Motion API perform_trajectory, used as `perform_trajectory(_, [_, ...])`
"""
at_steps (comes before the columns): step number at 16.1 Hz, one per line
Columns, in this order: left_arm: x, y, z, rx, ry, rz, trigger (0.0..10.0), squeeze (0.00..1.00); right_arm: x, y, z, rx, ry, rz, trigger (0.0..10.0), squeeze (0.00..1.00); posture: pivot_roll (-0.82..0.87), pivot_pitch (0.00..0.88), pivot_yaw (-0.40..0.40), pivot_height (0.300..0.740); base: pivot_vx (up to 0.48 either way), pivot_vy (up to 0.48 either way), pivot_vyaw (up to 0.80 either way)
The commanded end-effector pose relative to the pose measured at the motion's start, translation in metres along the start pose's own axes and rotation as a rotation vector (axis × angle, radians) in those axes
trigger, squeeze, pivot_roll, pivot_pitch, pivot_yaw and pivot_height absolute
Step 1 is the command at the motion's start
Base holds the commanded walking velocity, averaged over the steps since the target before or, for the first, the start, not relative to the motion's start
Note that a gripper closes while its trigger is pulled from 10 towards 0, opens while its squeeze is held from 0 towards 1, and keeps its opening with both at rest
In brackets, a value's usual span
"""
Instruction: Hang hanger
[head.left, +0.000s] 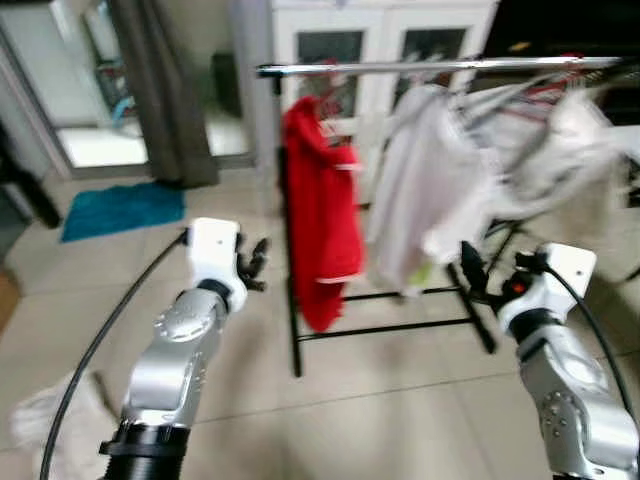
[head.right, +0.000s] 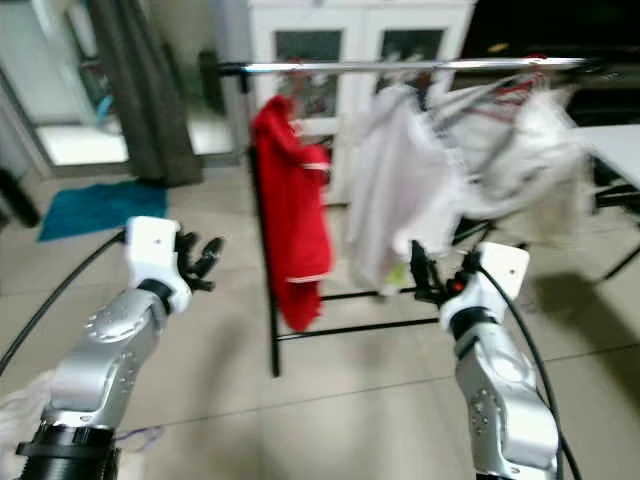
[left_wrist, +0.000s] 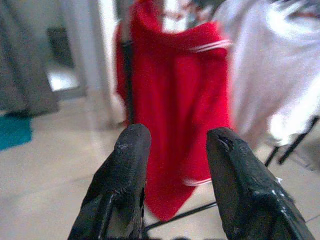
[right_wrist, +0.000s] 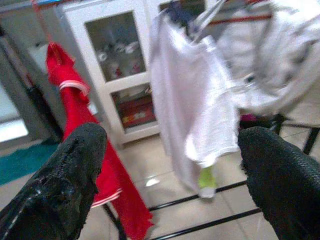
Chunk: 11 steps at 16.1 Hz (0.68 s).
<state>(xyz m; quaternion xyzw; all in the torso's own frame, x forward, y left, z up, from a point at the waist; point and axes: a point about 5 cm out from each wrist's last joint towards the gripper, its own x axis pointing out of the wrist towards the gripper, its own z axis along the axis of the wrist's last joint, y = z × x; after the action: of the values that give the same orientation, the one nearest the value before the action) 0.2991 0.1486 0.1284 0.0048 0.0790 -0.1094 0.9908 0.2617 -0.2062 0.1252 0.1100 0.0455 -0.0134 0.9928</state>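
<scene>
A clothes rail (head.left: 430, 68) is seen ahead, across the far side of the tiled floor (head.left: 380, 420). On it hang a red garment (head.left: 322, 215) towards the left and white garments (head.left: 430, 190) to its right, blurred by motion. The hangers on the rail are too blurred to be told apart, though a red hanger arm (right_wrist: 235, 19) is made out above the white cloth in the right wrist view.

The left tool (head.left: 255, 265) is held raised, near and left of the red garment, fingers (left_wrist: 125, 165) parted and nothing between them. The right tool (head.right: 420, 272) is raised just before the lower edge of the white garments, released and wide apart, gripping nothing.

It is judged that the hanging is largely done: garments are on the rail and no hanger is carried. Whether any hanger remains to be placed cannot be told. A pale cloth (head.left: 45, 420) lies on the floor at the near left, well apart from both tools.
</scene>
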Motion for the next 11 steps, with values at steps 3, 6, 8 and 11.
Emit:
perform_trajectory(3, [0.000, 0.010, 0.002, 0.034, -0.007, 0.025, 10.0, 0.12, 0.000, 0.010, -0.003, 0.013, 0.028, 0.012, 10.0, 0.00, -0.03, 0.000, 0.030, 0.740, 0.000, -0.419, 0.00])
perform_trajectory(6, [0.002, 0.009, 0.003, 0.039, -0.013, 0.020, 10.0, 0.11, 0.000, 0.010, -0.003, 0.013, 0.033, 0.002, 10.0, 0.00, -0.03, 0.000, 0.033, 0.740, 0.000, -0.387, 0.00])
perform_trajectory(8, [0.003, 0.010, 0.004, 0.038, -0.020, 0.018, 10.0, 0.12, 0.002, 0.003, -0.001, -0.096, 0.022, -0.057, 10.0, 0.00, -0.03, 0.000, 0.029, 0.740, 0.000, -0.379, 0.00])
perform_trajectory(11, [0.003, -0.011, 0.007, 0.116, -0.036, -0.085, 10.0, 0.00, 0.002, 0.000, 0.002, -0.120, 0.010, -0.085, 10.0, 0.00, -0.03, 0.000, 0.026, 0.740, 0.000, -0.235, 0.00])
